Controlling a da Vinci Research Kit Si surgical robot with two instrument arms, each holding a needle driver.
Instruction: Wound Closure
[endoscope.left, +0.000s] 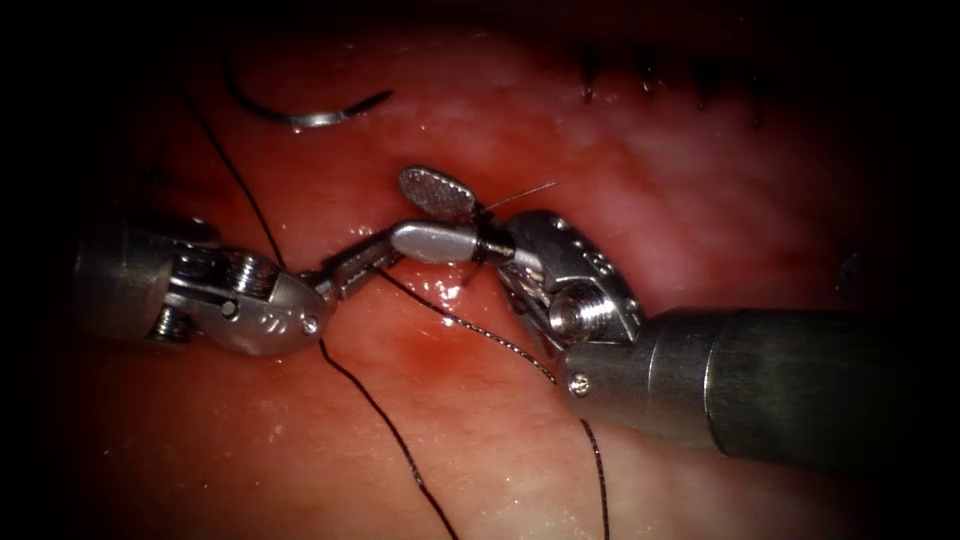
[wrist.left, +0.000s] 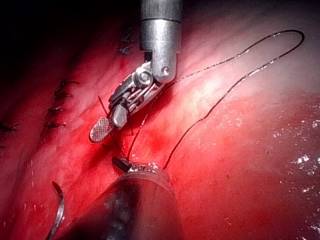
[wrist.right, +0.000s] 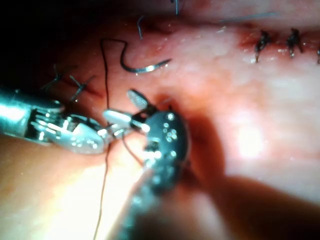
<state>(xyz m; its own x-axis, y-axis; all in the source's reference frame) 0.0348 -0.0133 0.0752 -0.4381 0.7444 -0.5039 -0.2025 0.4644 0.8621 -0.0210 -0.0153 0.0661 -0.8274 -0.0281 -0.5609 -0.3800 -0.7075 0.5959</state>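
The curved needle (endoscope.left: 310, 115) lies free on the tissue (endoscope.left: 700, 200) at the upper left, held by neither tool; it also shows in the wrist views (wrist.left: 57, 215) (wrist.right: 142, 67). My right tool (endoscope.left: 402, 212) comes in from the right with its jaws open, and black thread (endoscope.left: 480, 245) is looped around their base. My left tool (endoscope.left: 372, 257) points right, jaws shut on the thread just beside the right tool's lower jaw. From there the thread (endoscope.left: 500, 340) runs down and right under the right shaft. Another strand (endoscope.left: 390, 430) passes behind the left tool toward the bottom edge.
A row of finished black stitches (endoscope.left: 650, 80) closes the cut at the upper right, also seen as stitches (wrist.right: 275, 42). A short thread end (endoscope.left: 520, 195) sticks out above the right tool. Red fluid (endoscope.left: 420, 350) pools between the tools. A long thread loop (wrist.left: 240, 80) lies on the tissue.
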